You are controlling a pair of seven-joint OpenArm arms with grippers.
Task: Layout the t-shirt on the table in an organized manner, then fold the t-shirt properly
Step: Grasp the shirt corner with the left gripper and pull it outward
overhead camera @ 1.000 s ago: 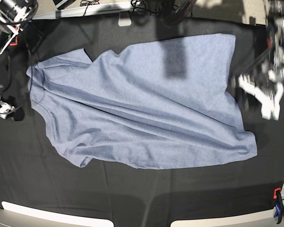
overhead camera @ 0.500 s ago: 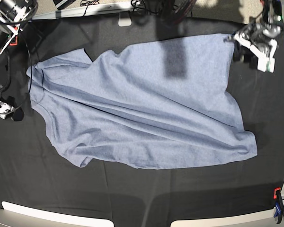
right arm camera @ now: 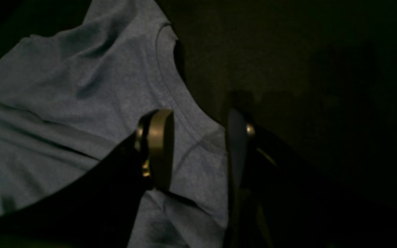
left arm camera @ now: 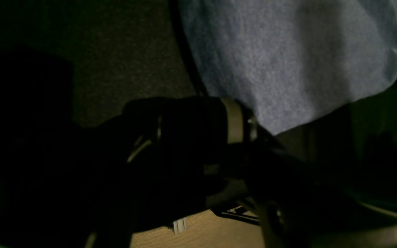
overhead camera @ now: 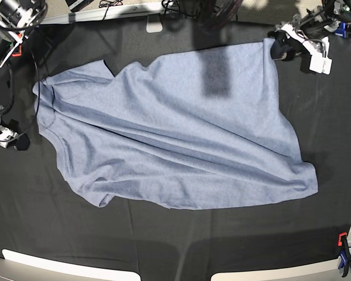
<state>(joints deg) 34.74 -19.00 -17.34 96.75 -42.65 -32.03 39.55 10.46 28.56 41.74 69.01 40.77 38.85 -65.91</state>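
Lying slantwise across the black-draped bench, your light blue-grey cotton t-shirt has its hem corner touching the left jaws, state unclear; right jaws spread over the collar.

The light blue-grey t-shirt lies spread flat but askew on the black-draped counter, plain side up. Its collar points to the base view's left, its hem to the right. Long diagonal wrinkles cross the body, and the nearer sleeve is bunched.
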